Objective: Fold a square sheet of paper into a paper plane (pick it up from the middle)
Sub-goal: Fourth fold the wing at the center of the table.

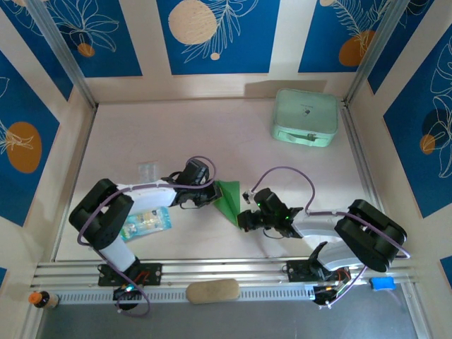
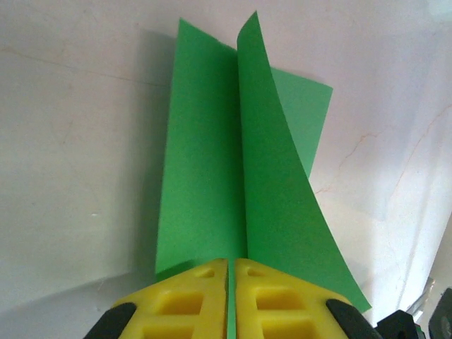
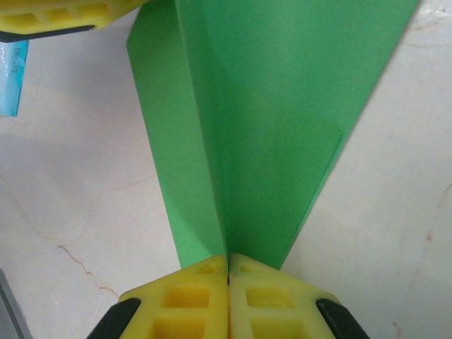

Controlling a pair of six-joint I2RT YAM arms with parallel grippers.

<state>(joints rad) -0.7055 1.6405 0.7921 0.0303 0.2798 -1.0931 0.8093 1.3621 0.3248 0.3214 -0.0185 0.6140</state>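
Okay, L claw [image 1: 211, 196] & R claw [image 1: 244, 217] are both pinched shut on the green paper plane [image 1: 228, 200], which sits btwn them, one claw at each end. The creased flaps fan out from the tips. The lower flap prob. rests on the tabletop [image 1: 176, 134], hard to tell. Mint case [image 1: 305, 116] is well beyond R claw. Blue-print packet [image 1: 148, 224] lies to the left of L claw.

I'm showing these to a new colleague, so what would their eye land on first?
The bright green folded paper at the middle of the table, pinched from both ends: the left gripper is shut on one end, the right gripper on the other. Next come the mint case at the far right corner and the blue patterned wall panels behind.
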